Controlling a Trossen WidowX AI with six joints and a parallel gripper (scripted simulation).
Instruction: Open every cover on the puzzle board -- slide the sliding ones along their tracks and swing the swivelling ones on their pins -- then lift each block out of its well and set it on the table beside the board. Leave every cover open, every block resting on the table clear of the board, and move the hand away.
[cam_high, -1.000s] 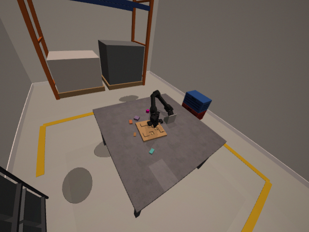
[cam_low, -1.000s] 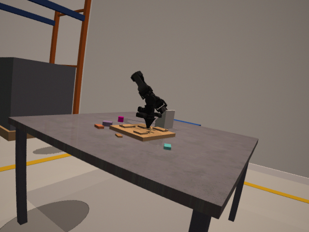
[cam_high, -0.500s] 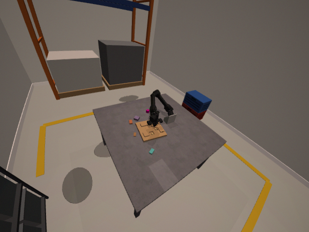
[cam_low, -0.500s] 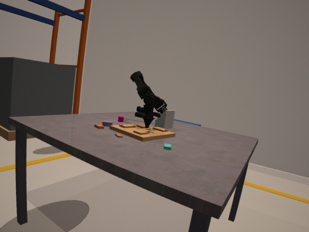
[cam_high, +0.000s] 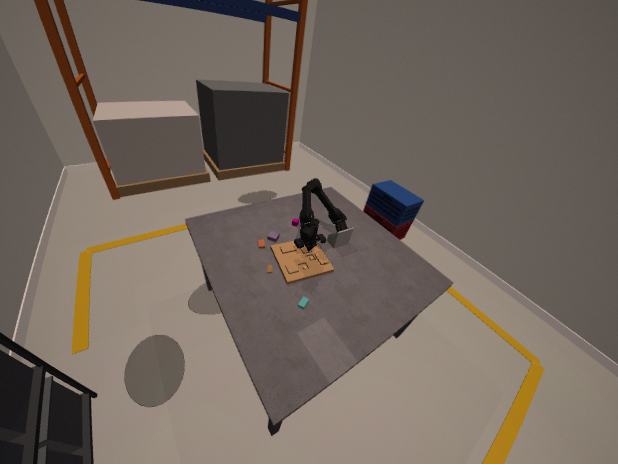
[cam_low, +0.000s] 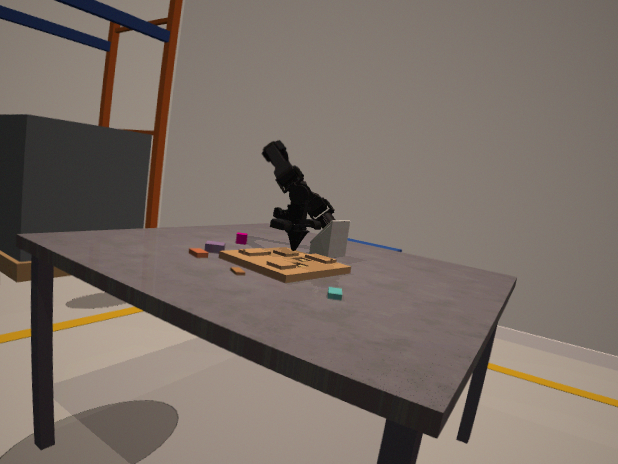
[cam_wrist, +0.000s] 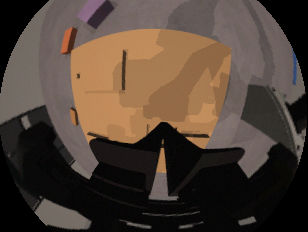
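The wooden puzzle board (cam_high: 281, 259) (cam_low: 320, 274) (cam_wrist: 150, 40) lies on the table with several raised wooden covers; one cover (cam_low: 281, 265) is near its front edge. My gripper (cam_high: 310, 249) (cam_low: 294, 249) (cam_wrist: 163, 124) is shut and empty, pointing down at the board's back part, its tips close above the wood. A magenta block (cam_high: 295, 222) (cam_low: 241, 238), a purple block (cam_high: 273, 236) (cam_low: 215, 247) (cam_wrist: 94, 14), a red-orange block (cam_high: 261, 243) (cam_low: 198, 253) (cam_wrist: 69, 41), a small orange block (cam_high: 269, 269) (cam_low: 237, 271) (cam_wrist: 74, 116) and a teal block (cam_high: 303, 302) (cam_low: 335, 293) rest off the board. The arm hides part of the board; well contents are too small to tell.
The grey arm mount (cam_high: 341, 237) (cam_low: 337, 240) stands close beside the board's back right side. The purple, red-orange and small orange blocks lie along the board's left side, the magenta block behind it and the teal block in front. The table (cam_high: 250, 320) (cam_low: 400, 320) extends beyond them.
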